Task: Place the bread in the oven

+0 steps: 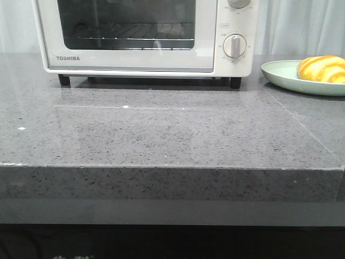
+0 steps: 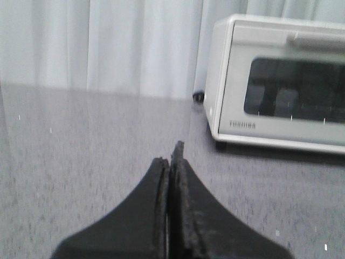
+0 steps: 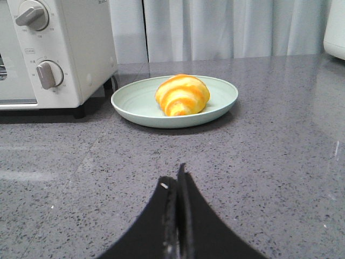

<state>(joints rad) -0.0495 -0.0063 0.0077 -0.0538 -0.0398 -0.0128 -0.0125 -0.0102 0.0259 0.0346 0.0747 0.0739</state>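
Note:
The bread, golden-yellow with orange stripes, lies on a pale green plate at the right of the counter; it also shows in the right wrist view. The white Toshiba oven stands at the back with its glass door closed; it also shows in the left wrist view. My left gripper is shut and empty, over bare counter to the left of the oven. My right gripper is shut and empty, short of the plate. Neither gripper shows in the front view.
The grey speckled counter has its front edge near me. White curtains hang behind. The oven's knobs are on its right panel, next to the plate. A white object stands at the far right.

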